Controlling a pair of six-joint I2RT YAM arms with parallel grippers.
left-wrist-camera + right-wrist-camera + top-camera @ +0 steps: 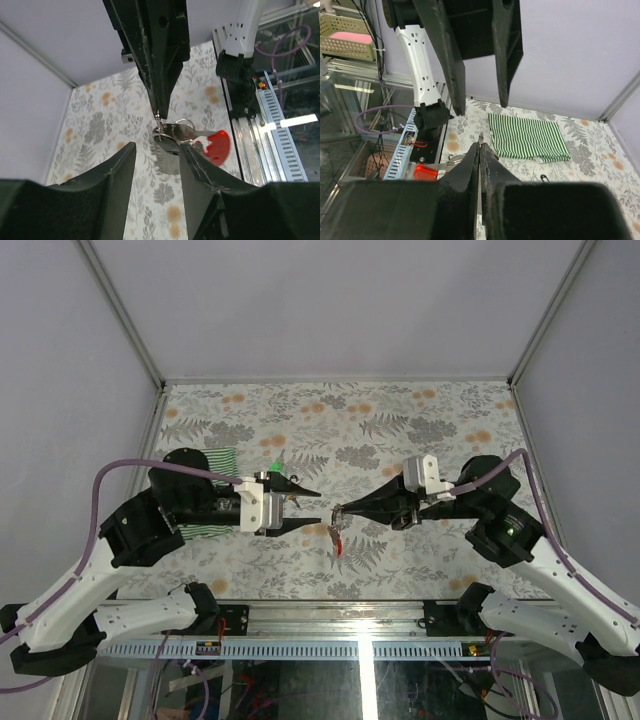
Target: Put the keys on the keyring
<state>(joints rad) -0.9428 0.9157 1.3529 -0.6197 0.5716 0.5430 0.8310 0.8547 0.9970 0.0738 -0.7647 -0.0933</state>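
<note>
Keys (167, 152) hang in a small silvery bunch from the tip of your right pincer (159, 116), above the flowered surface (400, 430) and about midway between the two arms. A red tag (218, 146) dangles from the same bunch on the side toward the near edge. A thin wire keyring (186, 122) shows just beside the pincer tip. Your right pincer is closed tight, its two fingers pressed together on the top of the bunch. You cannot tell from these views whether it pinches the ring itself or the head of a key. The largest key shows a toothed edge and hangs tilted.

Your left pincer (322, 510) is open and holds nothing. It faces the right one nearly tip to tip. In its own wrist view its two fingers (117, 175) stand on either side of the hanging keys, very close. You cannot tell whether either finger touches the metal.

A green-and-white striped cloth (527, 136) lies flat on the surface at the left, partly under your left arm in the overhead view and well apart from the bunch. Near the cloth, on the side toward your right arm, a small dark thing (545, 177) lies on the surface, too small to name. A green speck (276, 470) shows beside the left wrist, and you cannot tell what it is.
</note>
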